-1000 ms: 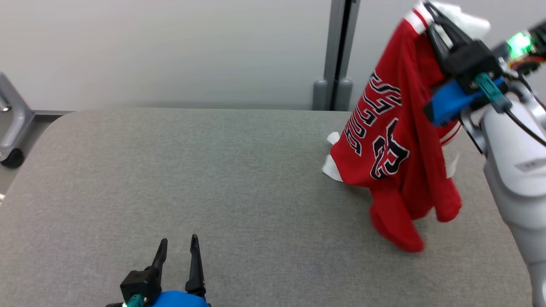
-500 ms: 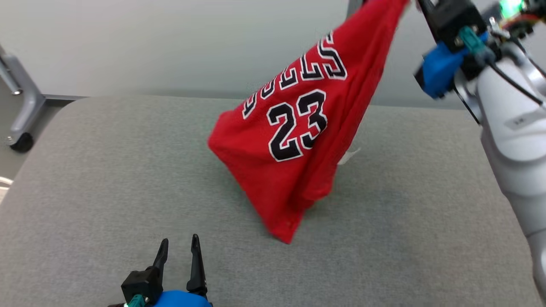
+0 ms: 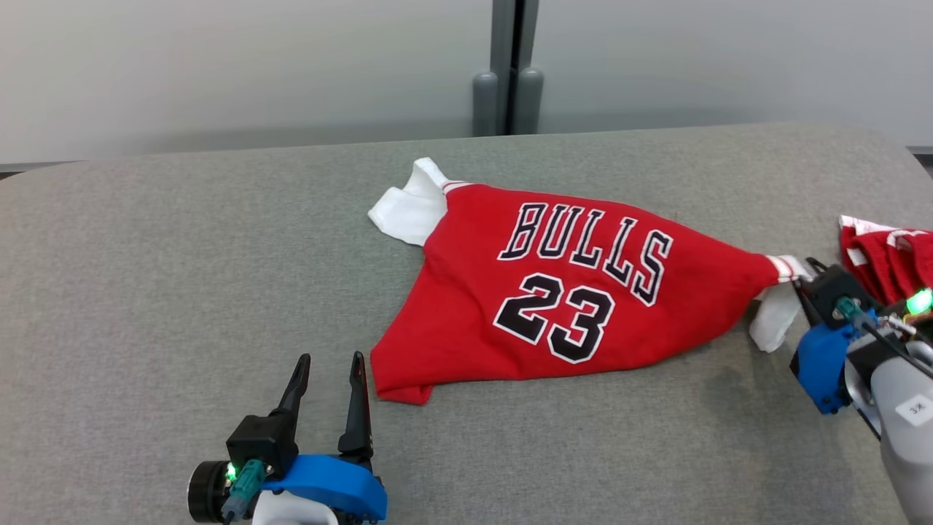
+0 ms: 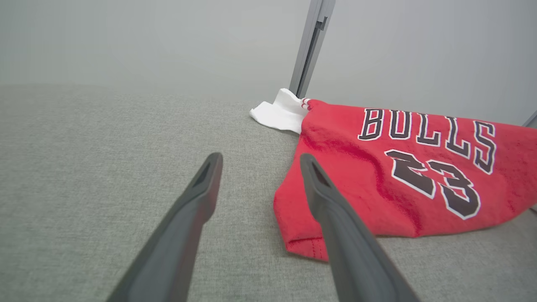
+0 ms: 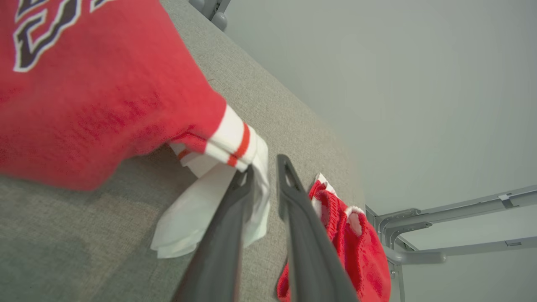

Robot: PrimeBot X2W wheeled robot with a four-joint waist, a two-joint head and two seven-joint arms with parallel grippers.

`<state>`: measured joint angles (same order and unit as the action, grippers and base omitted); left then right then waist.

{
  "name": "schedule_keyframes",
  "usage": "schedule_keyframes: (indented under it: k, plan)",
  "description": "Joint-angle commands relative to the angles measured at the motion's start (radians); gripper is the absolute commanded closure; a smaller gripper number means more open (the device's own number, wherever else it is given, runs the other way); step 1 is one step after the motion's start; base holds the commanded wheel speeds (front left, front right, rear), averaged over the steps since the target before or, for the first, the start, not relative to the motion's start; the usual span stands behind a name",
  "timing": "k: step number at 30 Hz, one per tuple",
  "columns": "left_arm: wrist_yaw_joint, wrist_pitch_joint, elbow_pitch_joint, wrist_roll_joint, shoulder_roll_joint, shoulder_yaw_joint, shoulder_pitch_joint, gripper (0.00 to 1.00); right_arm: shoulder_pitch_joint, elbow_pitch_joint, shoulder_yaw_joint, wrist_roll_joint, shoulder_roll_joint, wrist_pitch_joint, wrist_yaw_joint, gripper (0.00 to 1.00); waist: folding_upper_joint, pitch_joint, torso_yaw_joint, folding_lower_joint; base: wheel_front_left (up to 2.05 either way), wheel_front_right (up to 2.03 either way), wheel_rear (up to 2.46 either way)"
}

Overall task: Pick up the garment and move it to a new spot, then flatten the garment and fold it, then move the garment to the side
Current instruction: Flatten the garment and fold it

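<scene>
The garment is a red jersey with "BULLS 23" in black and white sleeves. It lies spread, front up, in the middle of the grey table. My right gripper is low at the jersey's right sleeve. In the right wrist view its jaws stand slightly apart, open, with the white sleeve edge lying loosely against one finger. My left gripper stands open just left of the jersey's lower left corner, holding nothing.
A second red and white piece of clothing lies bunched at the table's right edge, just behind my right gripper. A grey post stands behind the table against the wall. A metal frame stands beyond the right edge.
The jersey hung from my raised right gripper and swung left; now it lies spread on the table. My right arm has come down and its jaws have parted. The head view has shifted.
</scene>
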<state>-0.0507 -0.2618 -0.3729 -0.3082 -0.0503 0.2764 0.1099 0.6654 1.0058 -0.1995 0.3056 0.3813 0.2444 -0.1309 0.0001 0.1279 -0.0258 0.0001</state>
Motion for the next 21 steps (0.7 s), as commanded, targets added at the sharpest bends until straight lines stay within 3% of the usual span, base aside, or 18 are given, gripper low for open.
schedule_keyframes:
  k: [1,9,21]
  plan:
    - [0.007,-0.005,-0.002,0.005,0.0,0.008,0.015,0.0,-0.032,-0.006,0.031,0.008,-0.013,0.009,0.0,0.0,-0.0001,0.001,-0.011,-0.0001,0.0,0.0,0.0]
    - [0.014,-0.005,-0.038,-0.006,0.0,0.028,0.013,0.0,-0.172,-0.122,0.16,0.008,-0.112,0.021,0.0,0.0,-0.0001,-0.004,-0.057,-0.0001,0.0,0.0,0.0]
    - [-0.009,-0.005,-0.165,-0.021,0.0,0.031,0.053,0.0,-0.288,-0.312,0.165,-0.047,-0.197,0.021,0.0,0.0,-0.0001,0.035,-0.104,-0.0001,0.0,0.0,0.0]
